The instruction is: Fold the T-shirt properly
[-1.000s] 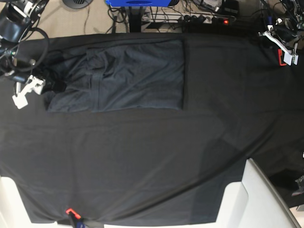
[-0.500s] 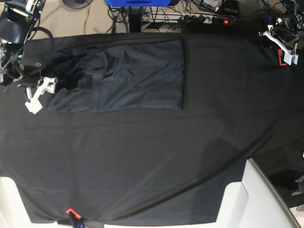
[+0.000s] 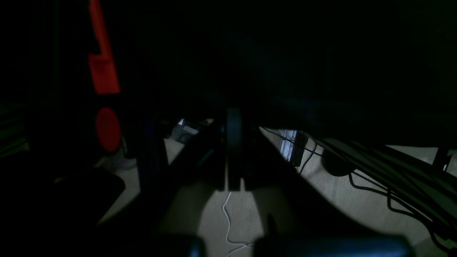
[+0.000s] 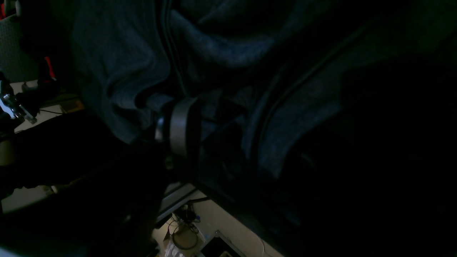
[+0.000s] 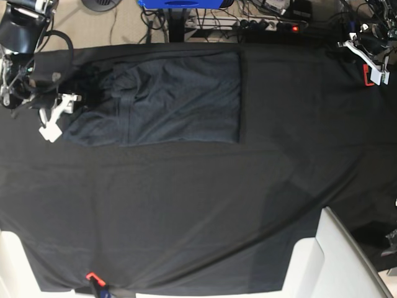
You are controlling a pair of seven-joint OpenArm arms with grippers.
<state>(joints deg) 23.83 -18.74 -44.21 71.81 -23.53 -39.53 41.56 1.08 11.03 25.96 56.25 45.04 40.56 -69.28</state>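
the t-shirt [image 5: 161,99] lies partly folded on the black tablecloth [image 5: 205,205], toward eleven o'clock in the base view, its body flat and its sleeve end bunched at nine o'clock. the right gripper [image 5: 54,117] sits at that bunched edge, white fingers [image 5: 48,131] touching the cloth; whether it has hold of the fabric cannot be told, and its wrist view shows only dark folds close by. the left gripper [image 5: 371,64] hangs closed and empty at two o'clock, well apart from the shirt.
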